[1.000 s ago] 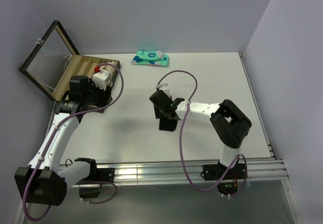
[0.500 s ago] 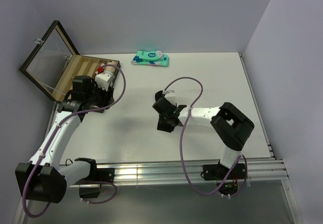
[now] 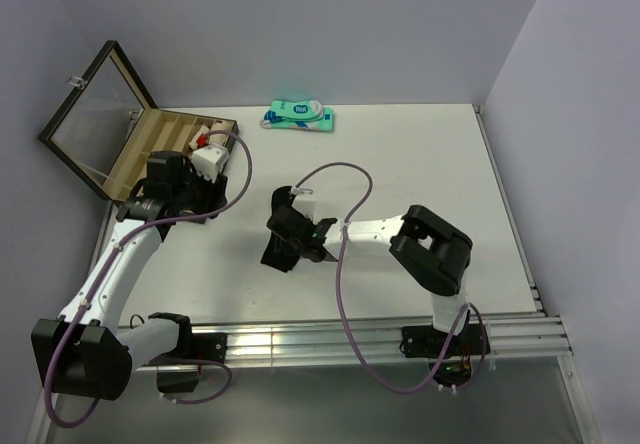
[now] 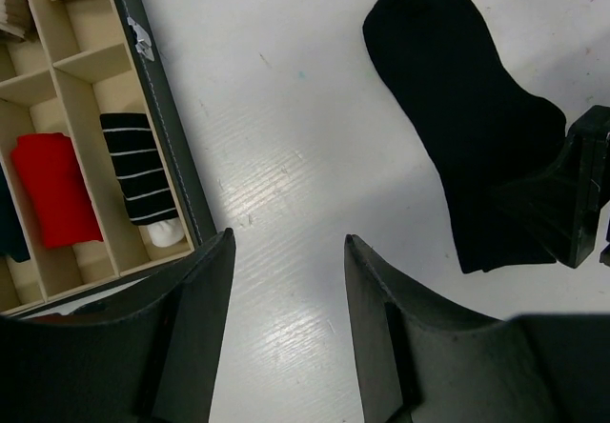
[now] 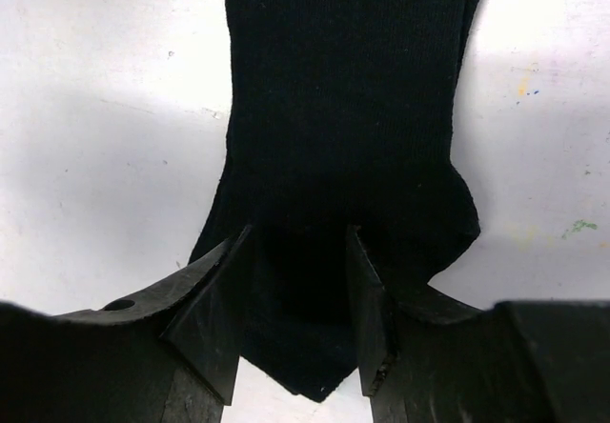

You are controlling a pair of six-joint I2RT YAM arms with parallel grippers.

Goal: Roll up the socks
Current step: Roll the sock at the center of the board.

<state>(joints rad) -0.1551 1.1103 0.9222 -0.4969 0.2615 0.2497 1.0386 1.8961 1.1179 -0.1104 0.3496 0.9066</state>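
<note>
A black sock (image 5: 343,80) lies flat on the white table. One end of it is bunched between the jaws of my right gripper (image 5: 298,232), which is partly open. From above, the sock (image 3: 272,256) is a dark patch under the right gripper (image 3: 285,244), left of the table's centre. My left gripper (image 4: 288,237) hangs open over bare table with nothing between its fingers. In its view the sock (image 4: 457,109) lies at the upper right and the box at the left. Seen from above, the left gripper (image 3: 195,189) sits beside the box.
An open wooden box (image 3: 150,139) with a glass lid (image 3: 95,114) stands at the far left. Its compartments hold a red roll (image 4: 52,190) and a black-and-white striped roll (image 4: 138,166). A teal-and-white packaged pair (image 3: 300,116) lies at the back edge.
My right gripper has moved left across the table, dragging the black sock with it. The left gripper has shifted slightly and stays open.
</note>
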